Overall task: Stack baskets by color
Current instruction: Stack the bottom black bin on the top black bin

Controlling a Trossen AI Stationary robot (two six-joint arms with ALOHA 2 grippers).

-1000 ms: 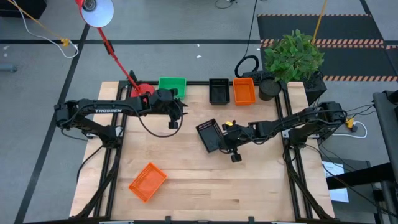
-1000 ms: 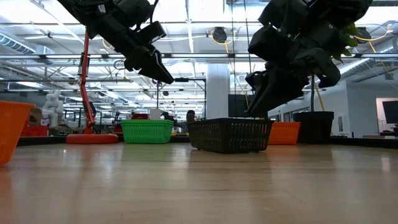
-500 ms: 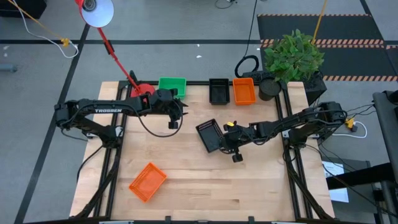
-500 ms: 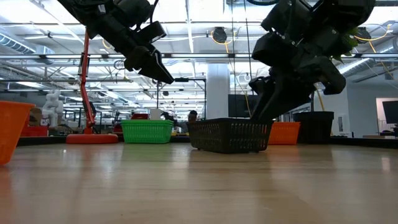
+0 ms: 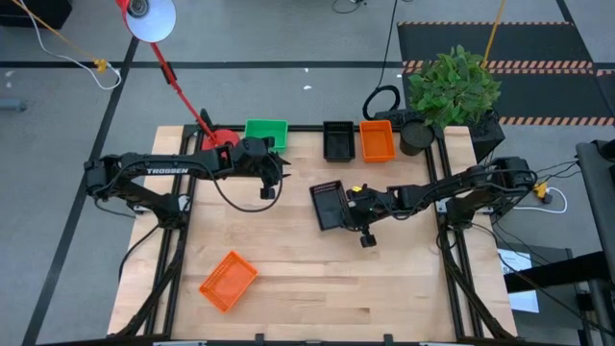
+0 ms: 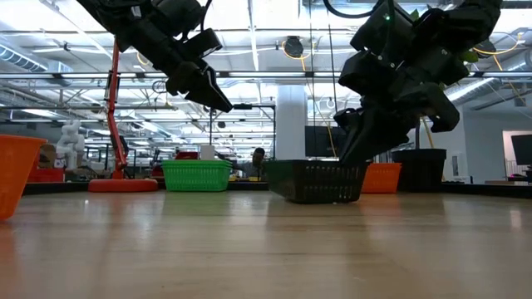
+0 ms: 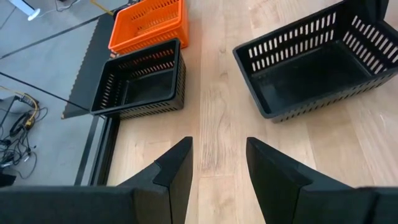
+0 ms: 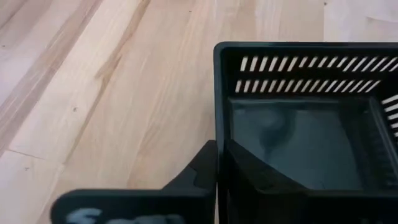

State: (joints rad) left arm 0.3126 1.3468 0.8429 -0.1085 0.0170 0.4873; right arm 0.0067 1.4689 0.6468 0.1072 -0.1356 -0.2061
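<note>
Right gripper (image 5: 348,205): jaws clamped on the wall of the black basket (image 5: 328,206), mid-table.
Left gripper (image 5: 270,183): partly open, empty, raised over the table's left-centre.

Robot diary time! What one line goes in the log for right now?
right gripper: shut on black basket wall, mid-table | left gripper: open, empty, raised | second black basket: back edge, beside orange basket
</note>
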